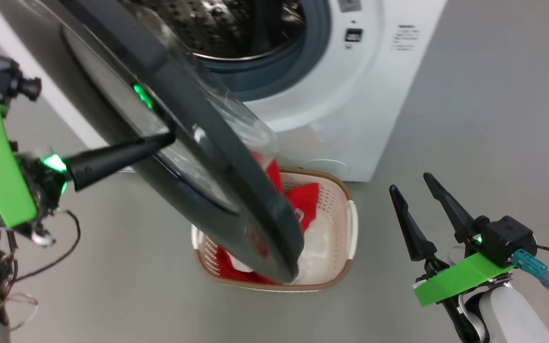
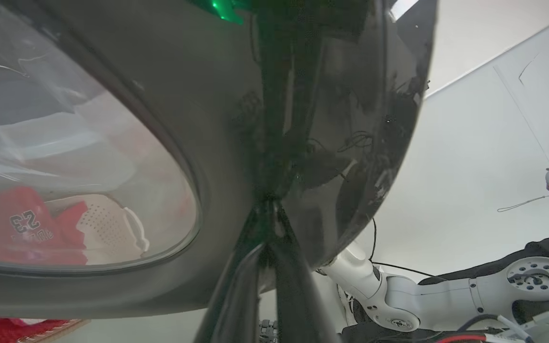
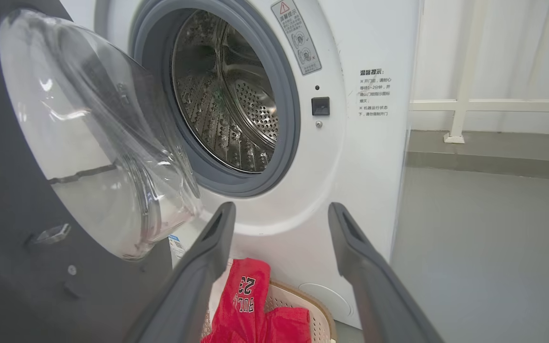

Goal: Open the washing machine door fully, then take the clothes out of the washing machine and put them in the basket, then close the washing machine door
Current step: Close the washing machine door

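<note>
A: Where are the clothes (image 1: 303, 197)?
B: In the basket (image 1: 339, 224), ahead of and below the right gripper (image 1: 410, 183), its jaws spread and empty.
A: The left gripper (image 1: 167, 139)?
B: Jaws closed, tips against the washing machine door (image 1: 260, 209).

My left gripper (image 1: 167, 139) is touching the outer face of the washing machine door (image 1: 227, 166), which is standing ajar before the washing machine (image 1: 350, 119) and over the basket (image 1: 339, 183) on the floor (image 1: 493, 95), the clothes (image 1: 305, 200) lying inside it, my right gripper (image 1: 410, 182) hovering right of the basket.

grey floor (image 1: 470, 95), white railing (image 3: 493, 105), perhaps curtain (image 3: 517, 47)
</note>
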### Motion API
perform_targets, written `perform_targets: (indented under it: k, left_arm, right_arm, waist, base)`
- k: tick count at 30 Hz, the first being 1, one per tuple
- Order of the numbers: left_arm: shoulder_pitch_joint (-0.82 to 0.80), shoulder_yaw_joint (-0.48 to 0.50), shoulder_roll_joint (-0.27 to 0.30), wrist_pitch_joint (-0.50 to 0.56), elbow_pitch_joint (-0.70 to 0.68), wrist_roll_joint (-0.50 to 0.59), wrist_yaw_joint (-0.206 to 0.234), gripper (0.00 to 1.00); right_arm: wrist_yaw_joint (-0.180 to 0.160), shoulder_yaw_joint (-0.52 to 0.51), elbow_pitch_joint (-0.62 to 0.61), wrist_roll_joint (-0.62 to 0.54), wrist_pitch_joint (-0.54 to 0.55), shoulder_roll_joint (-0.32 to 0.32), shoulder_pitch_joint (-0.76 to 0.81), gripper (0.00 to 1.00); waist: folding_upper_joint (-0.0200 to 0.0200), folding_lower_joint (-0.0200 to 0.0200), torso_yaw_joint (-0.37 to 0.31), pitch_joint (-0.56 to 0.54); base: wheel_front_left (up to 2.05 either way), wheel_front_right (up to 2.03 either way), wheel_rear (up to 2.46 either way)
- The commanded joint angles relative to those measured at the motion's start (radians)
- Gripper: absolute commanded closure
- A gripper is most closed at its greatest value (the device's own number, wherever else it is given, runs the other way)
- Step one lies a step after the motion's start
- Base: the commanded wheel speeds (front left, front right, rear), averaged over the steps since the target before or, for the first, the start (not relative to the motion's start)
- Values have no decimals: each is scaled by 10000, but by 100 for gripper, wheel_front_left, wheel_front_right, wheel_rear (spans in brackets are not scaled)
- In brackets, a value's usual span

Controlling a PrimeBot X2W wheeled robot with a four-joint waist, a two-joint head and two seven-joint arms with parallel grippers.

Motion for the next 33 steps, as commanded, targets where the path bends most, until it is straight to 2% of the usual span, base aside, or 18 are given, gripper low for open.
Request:
perform_targets:
  k: [1,16,33]
  left_arm:
    - [-716,370,279,-292,-104,223,-105,100]
    - [-2126,468,389,-1428,1092,786,-105,100]
    - [-3478,600,1086,-3531,2856,1426,-105,100]
  right_arm:
    - [16,136,-313,-97,-48,113,-303,0]
    - [16,-29,-478,-142,-48,482,-617,0]
    - [16,-190,-607,-150,-48,932,-799,0]
  waist:
    - [0,1,-622,402]
    - [0,1,-1843,1118]
    - [0,1,-2925,1604]
  base:
    - [0,0,0]
    - [0,0,0]
    - [0,0,0]
